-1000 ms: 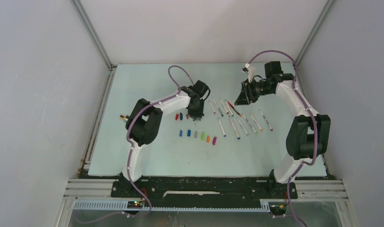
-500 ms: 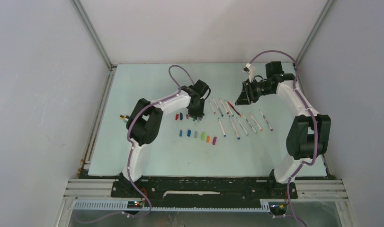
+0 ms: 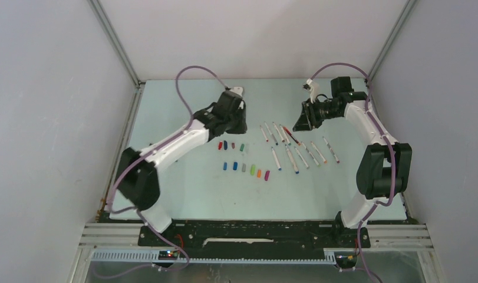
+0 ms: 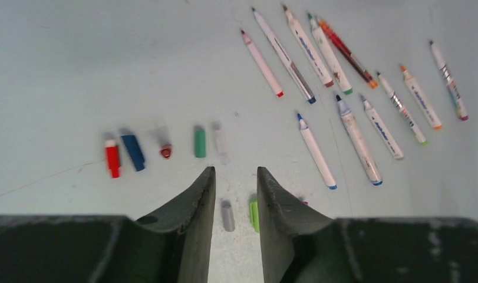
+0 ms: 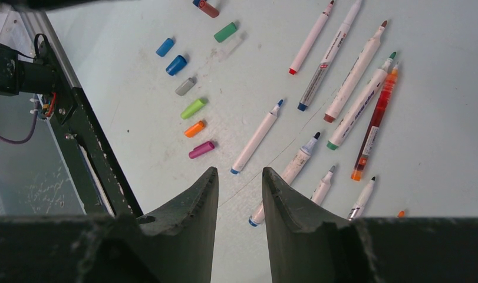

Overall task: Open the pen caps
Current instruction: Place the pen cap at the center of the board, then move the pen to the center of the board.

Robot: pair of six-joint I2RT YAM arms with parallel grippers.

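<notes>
Two black-and-white robot arms are reaching over the pale green table (image 3: 195, 194) from its near edge. The left arm (image 3: 177, 141) is stretching toward the far edge, and the left jaws are hovering above the table left of its centre, standing a narrow gap apart and holding nothing.

Just to the near side of them, the short stubby plastic pen caps (image 3: 244, 167) are lying in two rows around the middle of the table, all apart from the pens. In the farther row, a red cap (image 4: 112, 158), a blue cap (image 4: 132, 152), a dark red cap (image 4: 165, 151), a green cap (image 4: 200, 142) and a pale, blurred cap (image 4: 221, 141) are sitting side by side without touching. In the nearer row, two more blue caps (image 5: 176, 64), a grey cap (image 5: 185, 86), a lime-green cap (image 5: 193, 108), an orange cap (image 5: 194, 128) and a magenta cap (image 5: 201, 149) are running in a line, each just beside the next.

Right of the caps, about a dozen thin white-barrelled pens (image 3: 276, 158) are lying uncapped with their coloured tips showing, spread in a loose band toward the right edge. Among them a red-barrelled pen with an orange end (image 5: 375, 118) is lying close beside a green-tipped one.

The right arm (image 3: 372, 130) is bending in from the right edge, and the right jaws are hovering above the far end of the pens, also standing narrowly apart and holding nothing.
</notes>
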